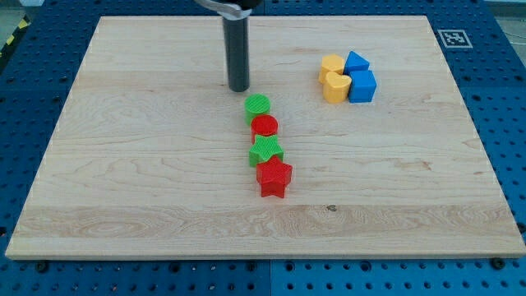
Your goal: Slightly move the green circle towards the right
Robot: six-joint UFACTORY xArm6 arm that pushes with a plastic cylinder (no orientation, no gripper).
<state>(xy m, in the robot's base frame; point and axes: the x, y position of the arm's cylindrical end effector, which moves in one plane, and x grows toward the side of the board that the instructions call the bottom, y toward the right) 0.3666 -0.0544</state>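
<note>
The green circle (257,106) lies near the middle of the wooden board, at the top of a short column of blocks. Right below it and touching it is a red circle (265,127), then a green star (266,150), then a red star (274,177). My tip (239,88) stands on the board just up and to the left of the green circle, a small gap apart from it.
A cluster of blocks sits at the upper right: a yellow hexagon-like block (332,65), a yellow heart-like block (335,86), a blue triangle-like block (357,62) and a blue block (362,85). A fiducial tag (454,37) marks the board's top right corner.
</note>
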